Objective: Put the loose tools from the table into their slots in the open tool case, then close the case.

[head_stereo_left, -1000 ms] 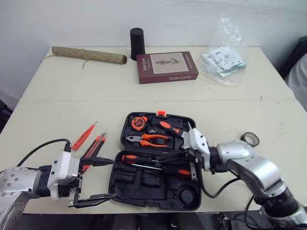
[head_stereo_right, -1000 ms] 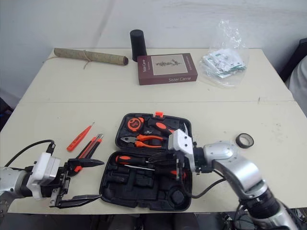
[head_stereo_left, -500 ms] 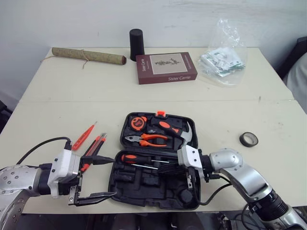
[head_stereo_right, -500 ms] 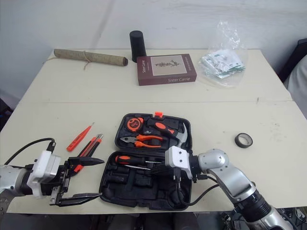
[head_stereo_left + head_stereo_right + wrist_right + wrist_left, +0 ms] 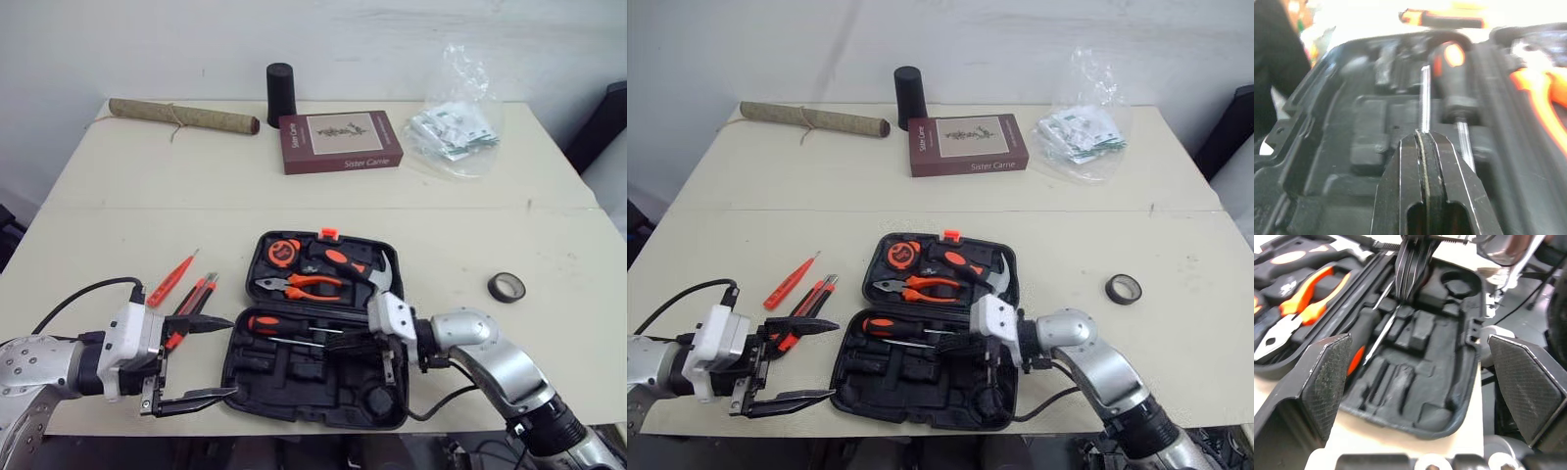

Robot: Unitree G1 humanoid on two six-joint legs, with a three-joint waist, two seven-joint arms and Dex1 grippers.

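The black tool case [image 5: 257, 370] lies open near the table's front edge. Its far half holds a tape measure [image 5: 284, 251], pliers [image 5: 299, 285] and a hammer [image 5: 381, 277]. An orange-and-black screwdriver [image 5: 265, 322] rests in the near half, beside a thin screwdriver shaft [image 5: 292, 340]. My right gripper [image 5: 331, 343] lies low in that half, shut, its tips [image 5: 1422, 134] on the thin shaft [image 5: 1424, 98]. That screwdriver's handle is hidden. My left gripper [image 5: 214, 359] hangs open just left of the case. A red tester screwdriver [image 5: 171, 277] and a utility knife [image 5: 192, 298] lie loose on the table.
A roll of black tape [image 5: 506, 286] lies right of the case. At the back of the table are a book [image 5: 340, 139], a black cylinder [image 5: 280, 92], a rolled mat [image 5: 181, 116] and a plastic bag [image 5: 454, 122].
My right gripper dropped from above the case's hinge into the near half and still points left along the thin screwdriver. The left gripper stayed put.
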